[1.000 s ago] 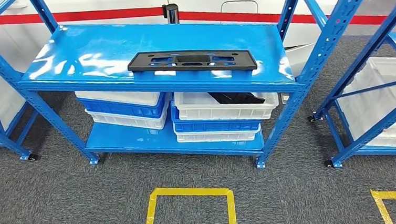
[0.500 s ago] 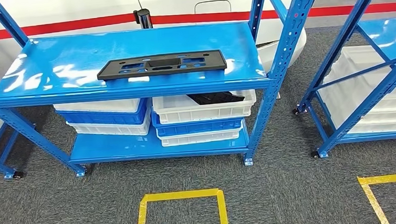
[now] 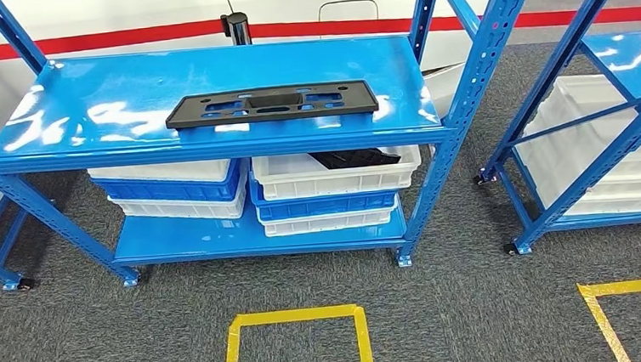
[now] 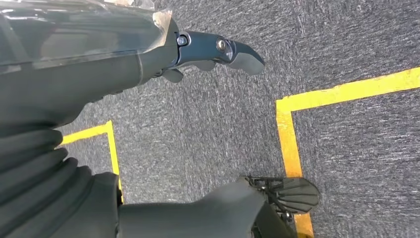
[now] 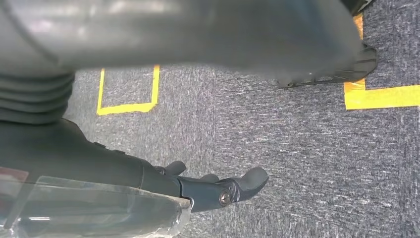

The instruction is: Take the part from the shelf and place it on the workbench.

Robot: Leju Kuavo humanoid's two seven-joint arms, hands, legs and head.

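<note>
A long flat black part [image 3: 271, 103] with several cut-outs lies on the top board of the blue shelf [image 3: 106, 85], near its front edge, in the head view. My left hand [image 4: 208, 49] hangs beside my body over grey carpet, fingers stretched out and thumb apart, holding nothing. My right hand [image 5: 218, 191] hangs the same way over the carpet, also with nothing in it. Both hands are far below and away from the part.
Stacked white and blue bins [image 3: 173, 191] stand on the lower board; the right-hand top bin [image 3: 334, 178] holds a black piece [image 3: 351, 157]. A second blue rack [image 3: 623, 49] stands to the right. Yellow tape squares [image 3: 292, 317] mark the carpet in front.
The whole picture has shifted, so the camera has moved: the shelf now sits squarer and more to the left. The part still lies in the same place on the shelf.
</note>
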